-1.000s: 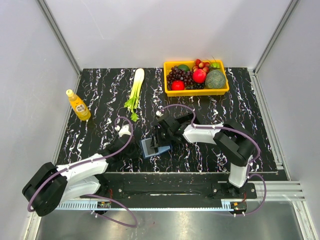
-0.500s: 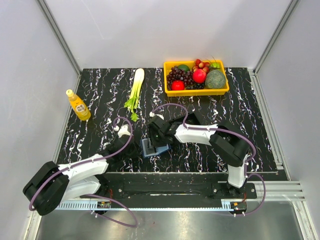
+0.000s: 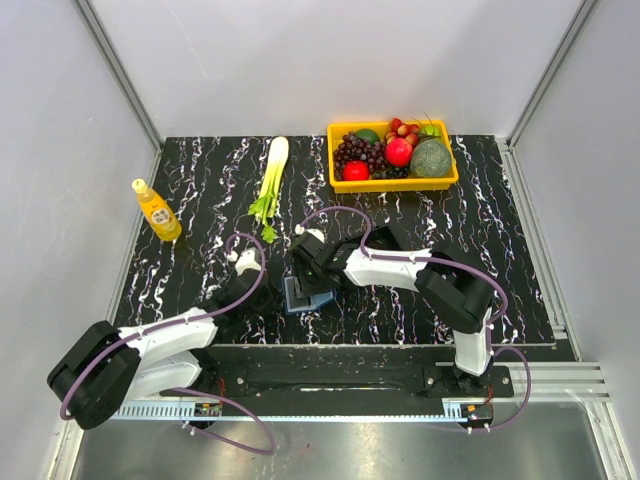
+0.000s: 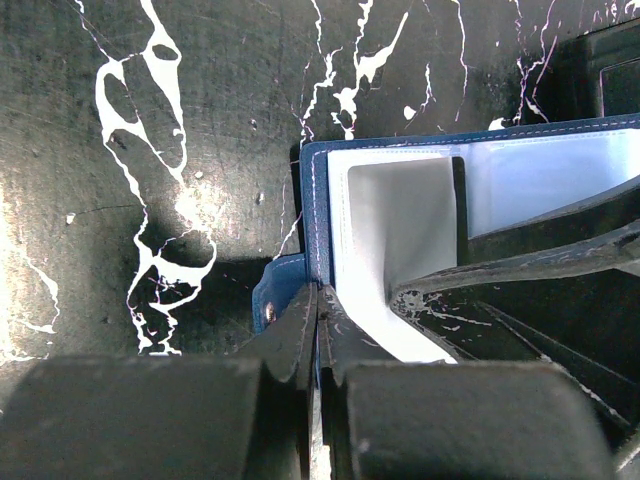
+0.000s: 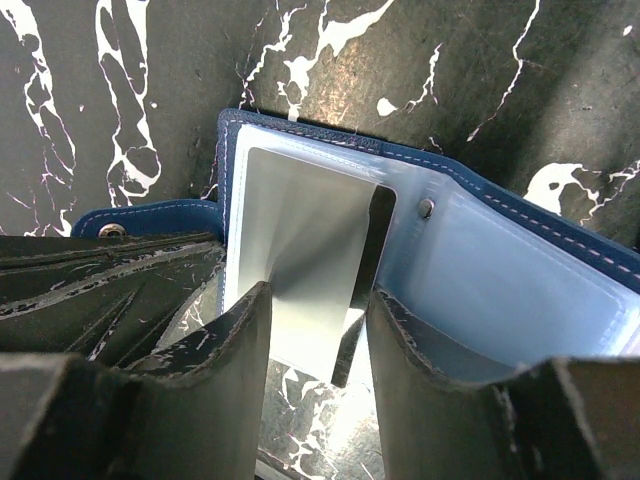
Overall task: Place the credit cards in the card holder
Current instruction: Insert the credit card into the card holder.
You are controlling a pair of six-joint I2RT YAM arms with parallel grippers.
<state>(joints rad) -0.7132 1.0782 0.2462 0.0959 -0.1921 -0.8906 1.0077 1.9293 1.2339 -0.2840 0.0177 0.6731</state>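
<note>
While the card holder [image 5: 520, 270] lies opened on the marbled table [image 3: 200, 190] near its front edge, its navy rim is clamped by the left gripper [image 4: 317, 330]. A pale credit card [image 5: 300, 230], no print legible, is pinched by the right gripper [image 5: 320, 300] partway into a pocket.

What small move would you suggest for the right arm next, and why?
Probably slide the card a little further into the card holder. The right tool seems to grip the card by its side edges, and the card's far end lies against the open holder with little of it sticking out. The left tool is shut on the holder's edge, which should steady it.
</note>
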